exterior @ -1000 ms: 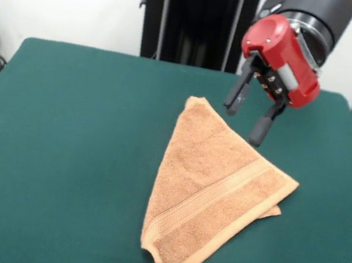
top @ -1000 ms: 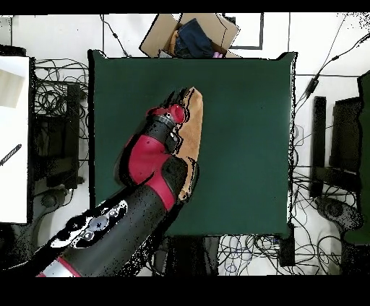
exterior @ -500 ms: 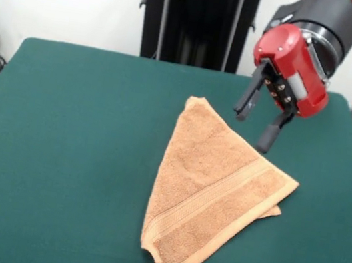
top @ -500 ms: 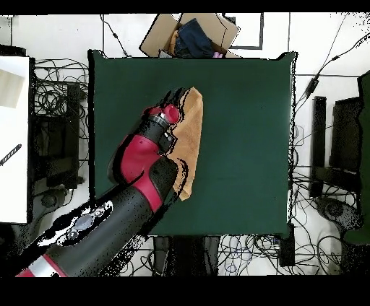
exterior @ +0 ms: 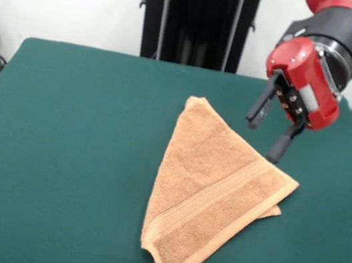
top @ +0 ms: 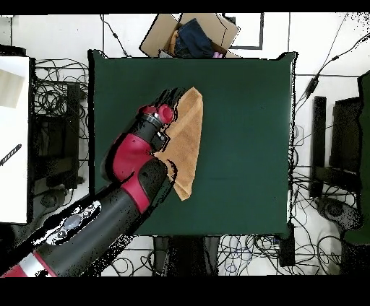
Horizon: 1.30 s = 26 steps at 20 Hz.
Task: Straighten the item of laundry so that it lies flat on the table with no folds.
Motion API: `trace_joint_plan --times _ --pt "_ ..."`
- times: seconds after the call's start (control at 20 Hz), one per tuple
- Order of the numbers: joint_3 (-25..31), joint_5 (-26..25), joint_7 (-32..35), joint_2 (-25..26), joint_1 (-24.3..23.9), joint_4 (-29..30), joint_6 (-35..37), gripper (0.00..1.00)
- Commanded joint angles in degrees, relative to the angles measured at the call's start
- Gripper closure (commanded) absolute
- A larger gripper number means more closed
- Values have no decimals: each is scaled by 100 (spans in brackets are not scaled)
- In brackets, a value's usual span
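Observation:
The light orange-tan towel [exterior: 206, 191] lies on the dark green table [exterior: 64, 153], folded over into a triangle with a woven band across its lower part and a second layer showing at the right corner. In the overhead view the towel [top: 186, 141] lies near the table's middle, partly covered by the arm. My gripper [exterior: 266, 136] hangs open and empty above the table, just right of the towel's upper right edge and clear of it. In the overhead view my gripper [top: 163, 124] is at the towel's left side.
A cardboard box [top: 191, 34] with dark cloth in it sits on the floor beyond the table's top edge in the overhead view. Cables lie on the floor around the table. The black pedestal [exterior: 194, 20] stands behind the table's far edge.
My gripper has moved to the right in the front view, along the outside of the towel's upper right edge, staying open. The towel has not moved.

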Motion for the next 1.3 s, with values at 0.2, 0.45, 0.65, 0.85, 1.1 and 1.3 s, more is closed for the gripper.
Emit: trace_joint_plan --times 0.2,0.45,0.65,0.85,1.1,1.3 --pt "819 494 875 258 63 -458 939 0" --pt "1108 425 1038 210 56 -408 980 0" --pt "1151 449 1086 135 177 -265 1098 0" --pt "1132 621 1180 173 351 -129 1180 0" --pt "1210 720 1264 143 464 11 1191 0" --pt "1105 839 1212 217 552 32 1272 0"
